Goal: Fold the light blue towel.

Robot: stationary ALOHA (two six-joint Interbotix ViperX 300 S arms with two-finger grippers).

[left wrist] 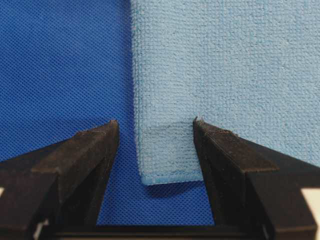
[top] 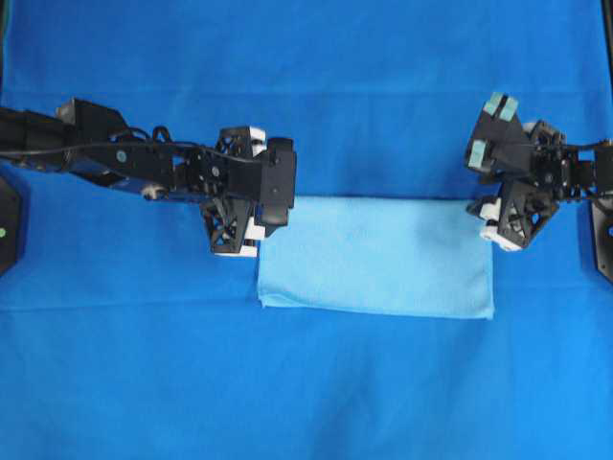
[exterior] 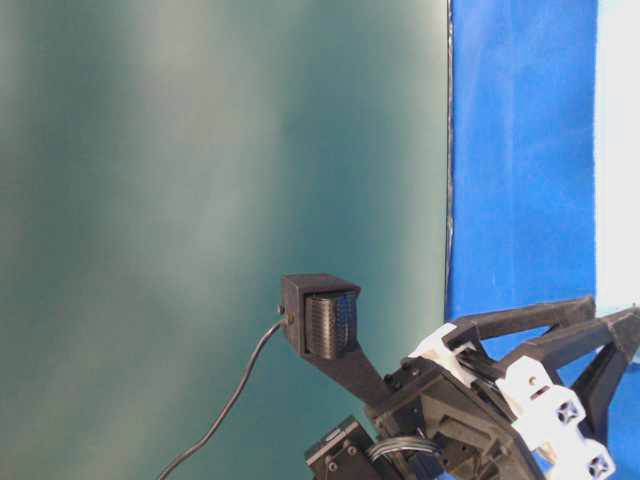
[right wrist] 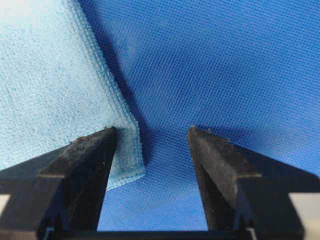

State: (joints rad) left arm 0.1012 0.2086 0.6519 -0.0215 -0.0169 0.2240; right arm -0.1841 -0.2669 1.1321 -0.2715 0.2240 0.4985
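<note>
Light blue towel (top: 376, 254) lies flat on the blue tabletop cover (top: 306, 96), apparently folded once already. Left hand (left wrist: 156, 127) is held wide, astride a corner; right hand (right wrist: 152, 135) wide, corner just inside. Both layers should be pinched together, lifted evenly.

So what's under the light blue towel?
The light blue towel lies flat on the dark blue table covering, which shows all around it. Whatever sits beneath the towel's middle is covered, so I cannot tell.
</note>
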